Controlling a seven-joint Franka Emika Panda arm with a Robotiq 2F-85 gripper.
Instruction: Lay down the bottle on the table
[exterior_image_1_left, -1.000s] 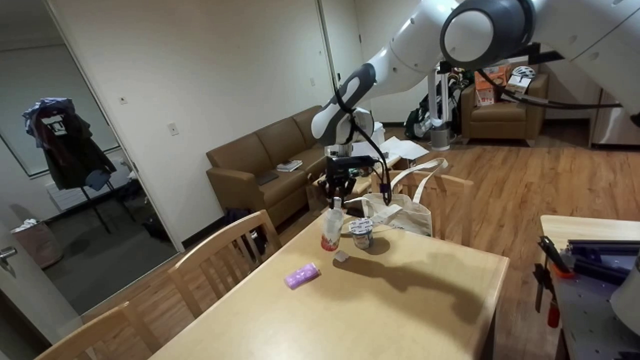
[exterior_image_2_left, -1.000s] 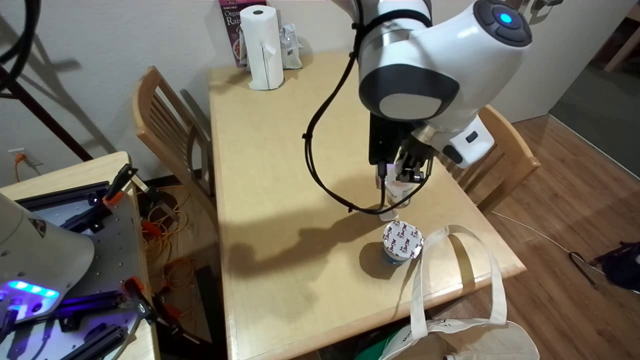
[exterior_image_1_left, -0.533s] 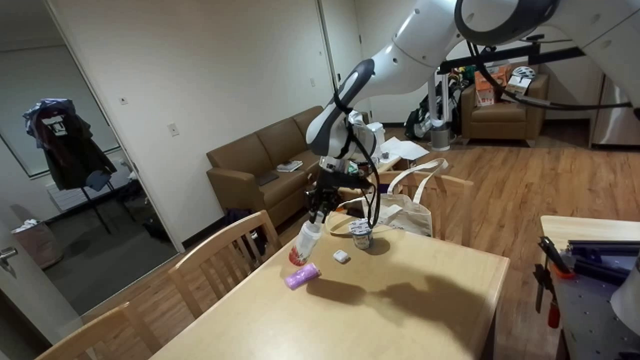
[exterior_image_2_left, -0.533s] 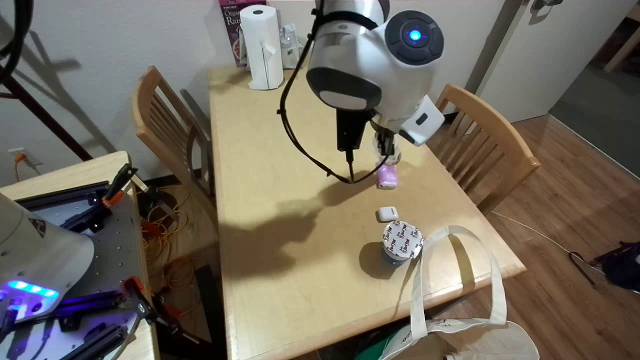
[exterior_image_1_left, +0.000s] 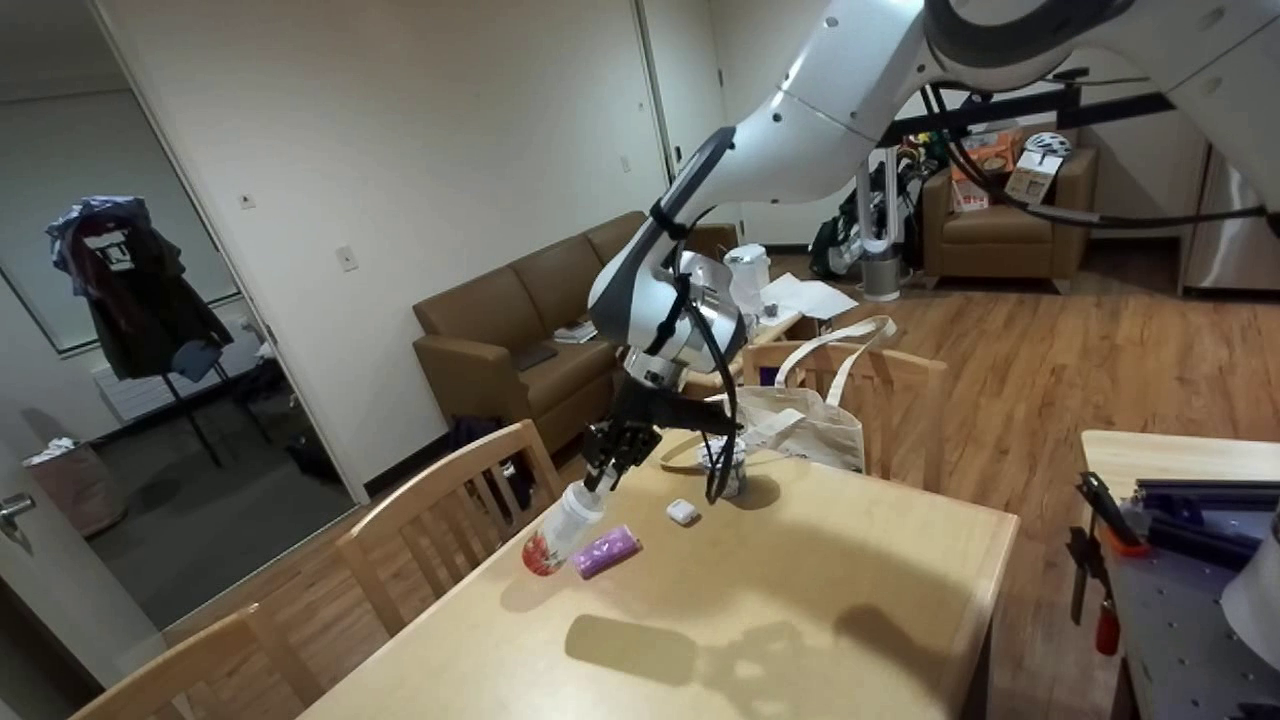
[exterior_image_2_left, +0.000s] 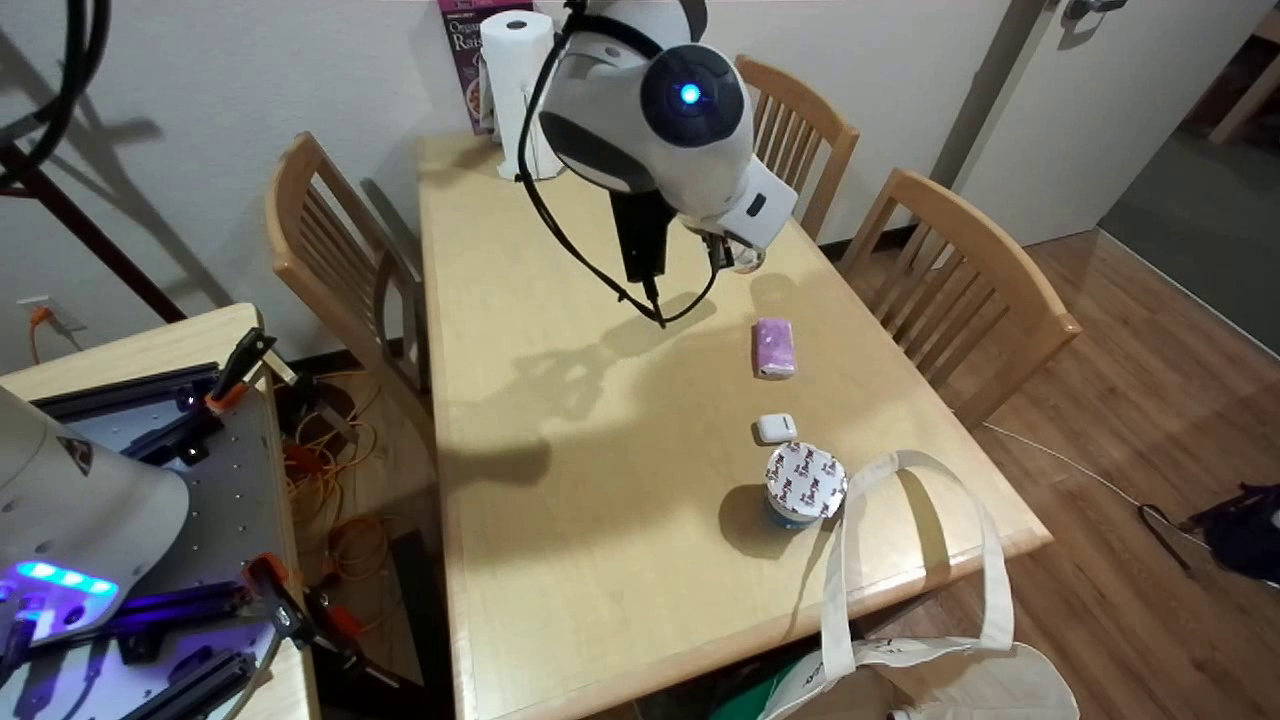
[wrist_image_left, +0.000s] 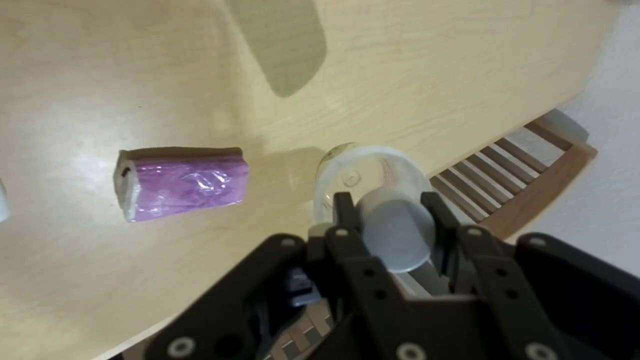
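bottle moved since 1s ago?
Yes. In an exterior view, the bottle shifted down-left in frame, from right of the purple packet to left of it.

- White arm (exterior_image_1_left: 830, 110), smoothly rounded, dotted with small dark round marks (exterior_image_1_left: 777, 117).
- Dark grey panels (exterior_image_2_left: 590, 148) curving over the white casing.
- Round, dark button pad (exterior_image_2_left: 720, 110) with a glowing blue centre, seen in an exterior view.
- White angular block (exterior_image_2_left: 775, 205) beside it, marked by one short dark slot (exterior_image_2_left: 757, 205).
- Black straps (exterior_image_1_left: 670, 223) binding slender black cables (exterior_image_2_left: 523, 180) to the arm.
- Silvery metal collar (exterior_image_1_left: 652, 370) next to the tool (wrist_image_left: 389, 207).
- Black, box-shaped housing (exterior_image_2_left: 640, 235) near the collar.
- Tool black, with slim, squared fingers (wrist_image_left: 345, 207) and round, pale-metal screws (wrist_image_left: 181, 346).
- Pale base (exterior_image_2_left: 110, 520) bearing a dark label (exterior_image_2_left: 78, 455), too small to read, and bright blue lights (exterior_image_2_left: 66, 577).
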